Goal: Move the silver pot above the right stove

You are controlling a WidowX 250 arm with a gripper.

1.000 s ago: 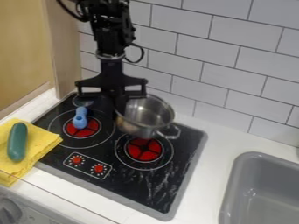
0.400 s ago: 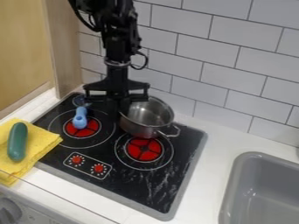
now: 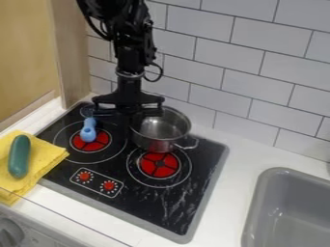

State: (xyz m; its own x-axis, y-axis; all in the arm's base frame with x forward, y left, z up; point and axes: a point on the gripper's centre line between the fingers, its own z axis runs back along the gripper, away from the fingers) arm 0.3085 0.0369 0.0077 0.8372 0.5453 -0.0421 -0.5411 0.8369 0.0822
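Tool (image 3: 135, 123): pinching the pot's left rim
Pot (image 3: 155, 140): far side of right burner (image 3: 159, 165)
Blue utensil (image 3: 88, 131): across left burner (image 3: 100, 144)
Cucumber (image 3: 19, 157): on yellow cloth (image 3: 46, 157), left
Sink (image 3: 254, 207): right

Black jointed arm, looping black cable, silvery ring

We see a shiny silver metal pot (image 3: 161, 129), a glossy black stovetop (image 3: 149, 205) and a soft yellow cloth (image 3: 45, 163).
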